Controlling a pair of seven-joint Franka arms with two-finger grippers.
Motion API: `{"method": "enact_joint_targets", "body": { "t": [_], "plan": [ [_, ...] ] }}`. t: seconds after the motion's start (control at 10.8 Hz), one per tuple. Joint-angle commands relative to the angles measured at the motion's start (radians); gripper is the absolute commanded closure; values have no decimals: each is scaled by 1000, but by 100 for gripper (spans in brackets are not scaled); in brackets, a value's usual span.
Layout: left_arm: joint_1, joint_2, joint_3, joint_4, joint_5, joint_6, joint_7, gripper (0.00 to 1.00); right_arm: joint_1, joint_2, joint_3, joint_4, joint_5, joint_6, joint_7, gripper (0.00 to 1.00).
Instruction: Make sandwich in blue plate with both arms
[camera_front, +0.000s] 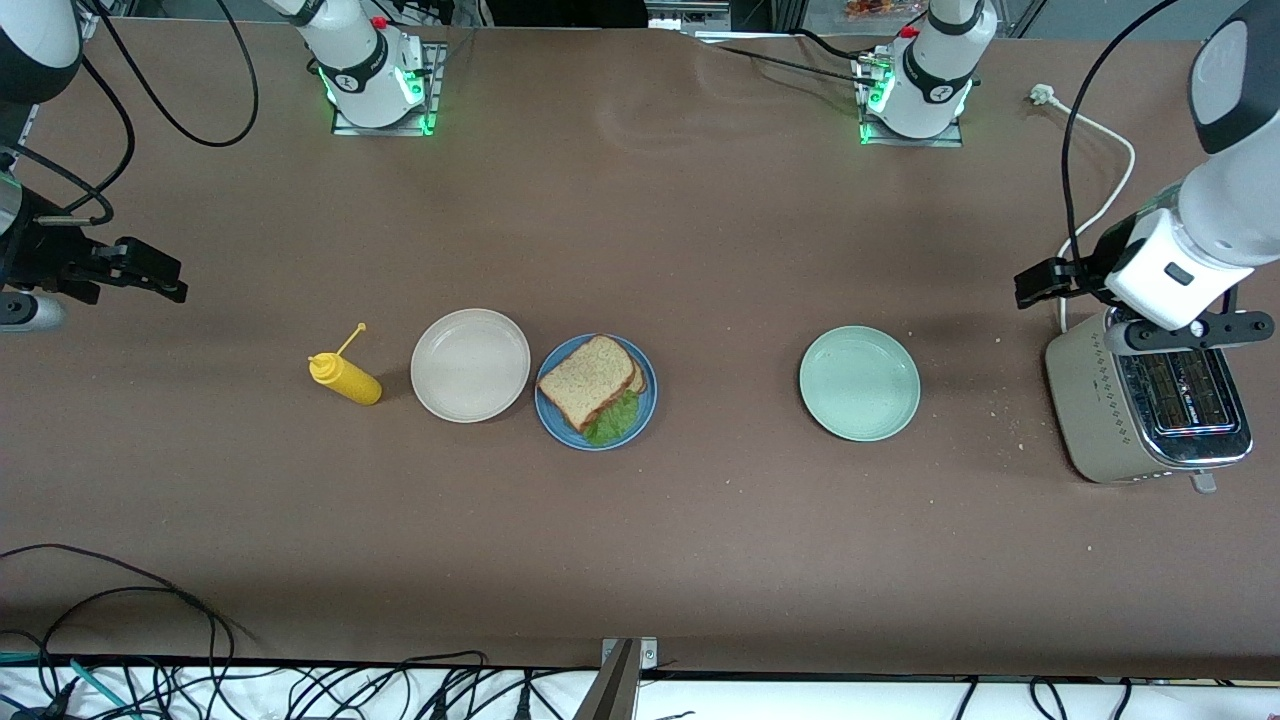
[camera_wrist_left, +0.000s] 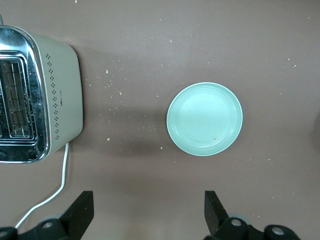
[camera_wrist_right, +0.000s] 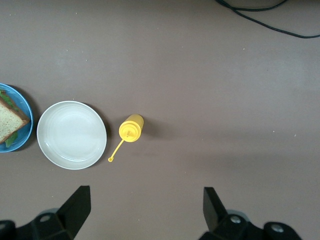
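Observation:
The sandwich (camera_front: 592, 379), two brown toast slices with green lettuce sticking out between them, lies in the blue plate (camera_front: 548, 410) at the table's middle. Its edge also shows in the right wrist view (camera_wrist_right: 10, 121), on the blue plate (camera_wrist_right: 27, 133). My right gripper (camera_front: 160, 278) is open and empty, up over bare table at the right arm's end; its wrist view shows the fingers spread wide (camera_wrist_right: 145, 199). My left gripper (camera_front: 1032, 283) is open and empty, up beside the toaster; its wrist view (camera_wrist_left: 148, 200) shows bare table between the fingers.
An empty beige-white plate (camera_front: 470, 365) sits close to the blue plate on the right arm's side, with a yellow mustard bottle (camera_front: 345, 378) lying beside it. An empty mint-green plate (camera_front: 859, 383) and a toaster (camera_front: 1090, 400) sit toward the left arm's end. Crumbs dot the table there.

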Motion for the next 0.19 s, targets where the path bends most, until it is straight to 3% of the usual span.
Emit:
{"method": "enact_joint_targets", "body": {
  "t": [0.0,0.09],
  "plan": [
    [-56,-68,75,-91,-34,7,50,6,-1,-17,3,-19,-4,8,2,0],
    [-56,-75,74,-101,-34,18,49,6,-1,-18,3,-19,-4,8,3,0]
  ]
}}
